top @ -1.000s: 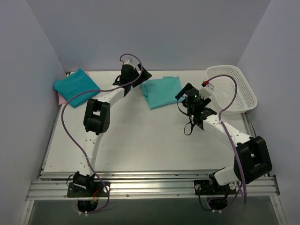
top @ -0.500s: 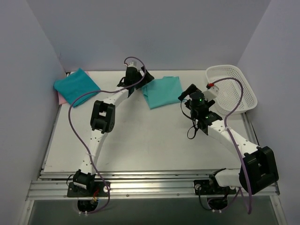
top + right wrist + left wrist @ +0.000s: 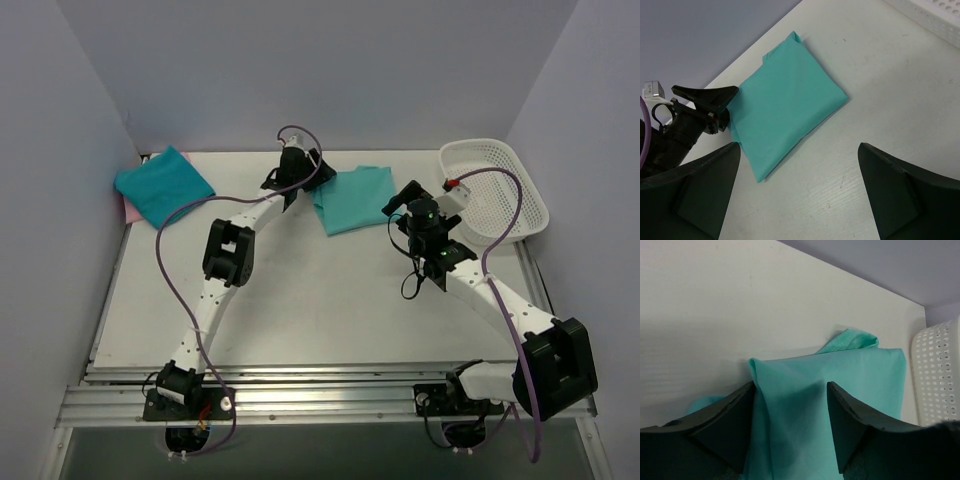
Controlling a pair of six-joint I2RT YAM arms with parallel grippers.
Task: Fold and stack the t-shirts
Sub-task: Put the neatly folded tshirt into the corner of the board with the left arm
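The folded teal t-shirt (image 3: 355,200), laid far-centre on the table (image 3: 300,290) with its long axis left to right, is straddled at its left edge by the parted left gripper (image 3: 791,392), while the right gripper (image 3: 799,150) is held wide open nearby.

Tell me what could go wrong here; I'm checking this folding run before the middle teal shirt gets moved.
1. The left hand straddles just one edge of the folded teal t-shirt; it may pinch only some layers, so the fold could open when lifted.
2. The right hand hovers open, apart from the shirt, so the unsupported side could droop and unfold.
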